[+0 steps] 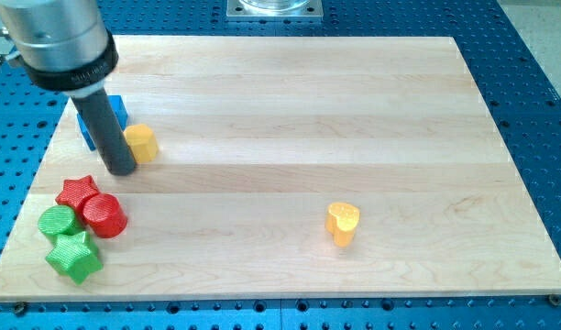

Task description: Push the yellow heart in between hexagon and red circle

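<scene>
Tool upright, my tip point(121, 169) touching the yellow hexagon point(141, 143), well apart from the yellow heart point(343, 223); nothing gripped.

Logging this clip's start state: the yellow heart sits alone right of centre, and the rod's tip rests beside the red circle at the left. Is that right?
Not quite. The yellow heart does sit alone right of centre, but my tip rests beside the yellow hexagon at the view's left, not the red circle, which lies lower down, apart from the tip. The camera view shows it.
</scene>
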